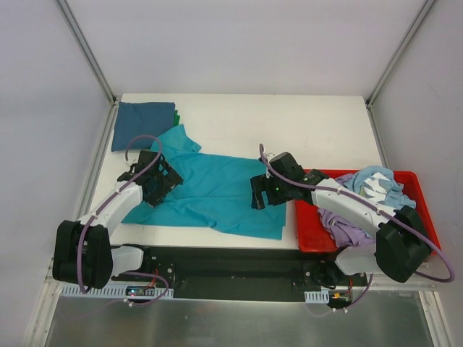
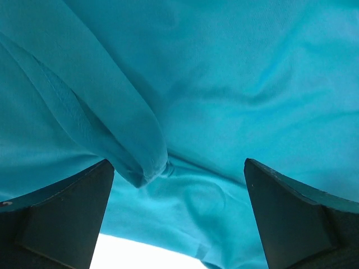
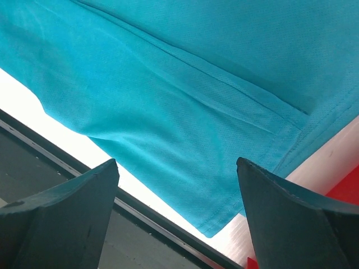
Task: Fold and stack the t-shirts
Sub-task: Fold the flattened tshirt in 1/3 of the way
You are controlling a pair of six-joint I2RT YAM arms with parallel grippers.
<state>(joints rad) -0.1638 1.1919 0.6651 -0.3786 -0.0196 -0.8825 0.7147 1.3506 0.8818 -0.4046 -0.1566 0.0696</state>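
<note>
1. A teal shirt lay spread across the middle of the white worktop.
2. The left hand hung over the shirt's left part, jaws wide with nothing between them; its wrist view showed a raised fold just below.
3. The right hand sat over the shirt's right edge, jaws also wide and gripping nothing, above the hem.
4. A folded blue shirt rested at the far left corner, touching the teal sleeve.
5. A red bin on the right held a purple shirt and a pale blue shirt.
</note>
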